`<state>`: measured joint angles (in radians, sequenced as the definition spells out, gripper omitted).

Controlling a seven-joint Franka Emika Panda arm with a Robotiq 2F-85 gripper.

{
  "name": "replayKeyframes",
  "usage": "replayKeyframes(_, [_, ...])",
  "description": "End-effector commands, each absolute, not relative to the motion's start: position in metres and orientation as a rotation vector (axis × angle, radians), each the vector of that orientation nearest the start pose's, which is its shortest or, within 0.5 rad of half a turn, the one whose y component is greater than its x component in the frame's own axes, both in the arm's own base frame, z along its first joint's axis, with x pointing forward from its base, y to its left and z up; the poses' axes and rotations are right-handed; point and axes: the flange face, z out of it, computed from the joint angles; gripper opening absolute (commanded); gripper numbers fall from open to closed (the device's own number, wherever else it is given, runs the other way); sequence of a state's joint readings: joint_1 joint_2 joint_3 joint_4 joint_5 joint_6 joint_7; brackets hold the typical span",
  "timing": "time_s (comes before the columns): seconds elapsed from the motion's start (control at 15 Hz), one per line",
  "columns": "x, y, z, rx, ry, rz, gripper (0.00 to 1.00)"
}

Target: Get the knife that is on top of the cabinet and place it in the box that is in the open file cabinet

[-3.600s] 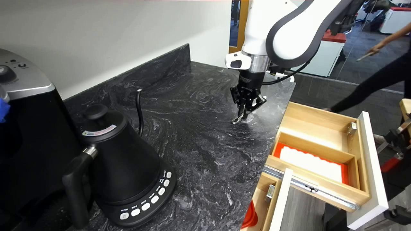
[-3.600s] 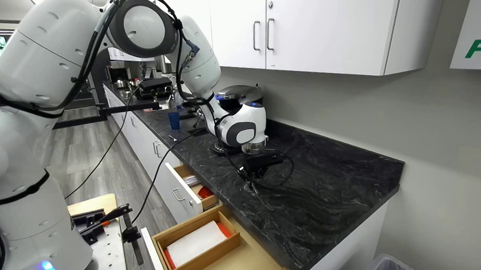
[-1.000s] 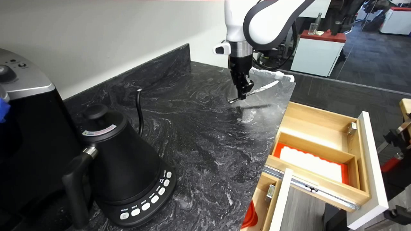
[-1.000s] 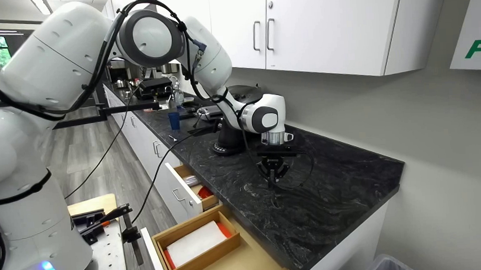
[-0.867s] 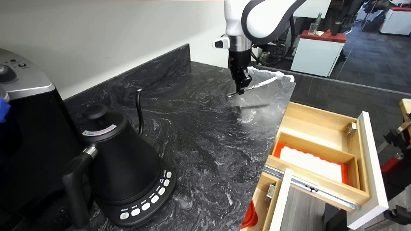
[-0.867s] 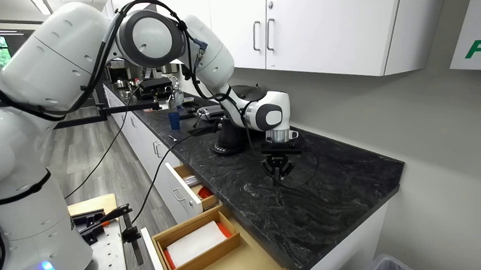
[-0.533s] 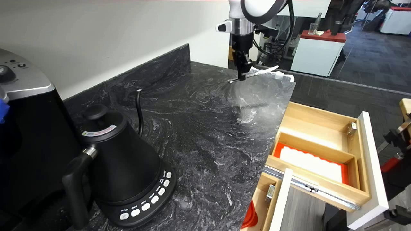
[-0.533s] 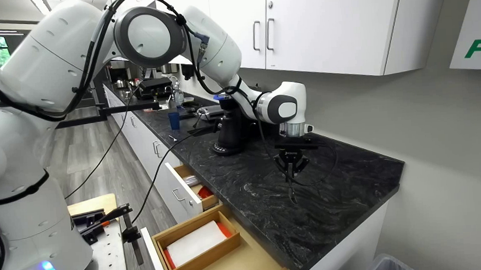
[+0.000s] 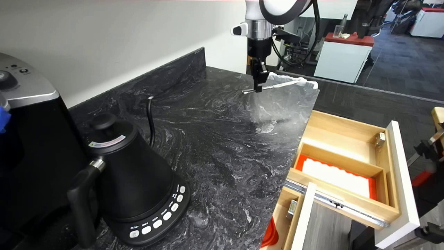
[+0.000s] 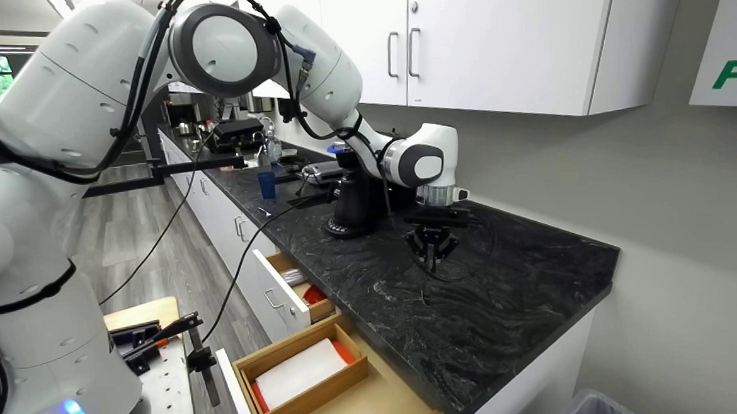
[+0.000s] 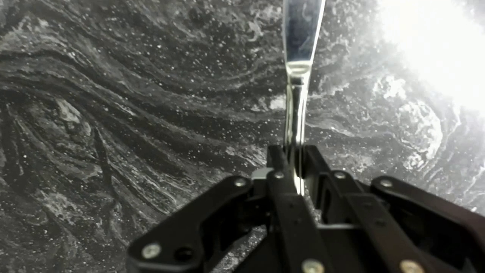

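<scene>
The silver knife [image 11: 302,34] is held by its handle between the black fingertips of my gripper [image 11: 294,149]. In an exterior view the gripper [image 9: 257,89] holds the knife [image 9: 282,84] roughly level above the cabinet's black marbled top [image 9: 215,156]. The gripper [image 10: 433,265] also shows in an exterior view, over the marbled top [image 10: 507,326], where the knife is faint. The light plywood box [image 9: 341,158] sits inside the pulled-out drawer of the white-fronted file cabinet [image 9: 399,184]. The box [image 10: 318,394] has a white sheet over red on its floor.
A black kettle [image 9: 135,184] on its base and a coffee machine [image 9: 34,139] stand on the marbled top. A second open drawer [image 9: 301,218] holds something red [image 9: 270,234]. White wall cabinets [image 10: 498,42] hang above. A lined bin [image 10: 596,406] stands past the counter's end.
Over the earlier frames my gripper took the knife at the marbled top and lifted it. In the last half second it shifted slightly and the knife turned a little. A person left the background.
</scene>
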<state>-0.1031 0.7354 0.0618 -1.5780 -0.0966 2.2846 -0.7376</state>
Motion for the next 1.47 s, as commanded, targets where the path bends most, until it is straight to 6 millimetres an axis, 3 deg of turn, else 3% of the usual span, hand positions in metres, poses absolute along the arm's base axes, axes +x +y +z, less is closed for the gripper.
replayKeyframes(0.0, [0.666,-0.005,0.224,-3.039,-1.122,-0.009,0.06])
replayKeyframes(0.27, [0.636,0.007,0.245,-3.183,-0.984,-0.095,0.06])
replayKeyframes(0.67, [0.584,-0.023,0.265,-3.367,-0.626,-0.083,0.06])
replayKeyframes(1.0, [0.549,-0.037,0.262,-3.387,-0.399,-0.021,0.06])
replayKeyframes(1.4, [0.514,-0.032,0.253,-3.355,-0.271,0.062,0.06])
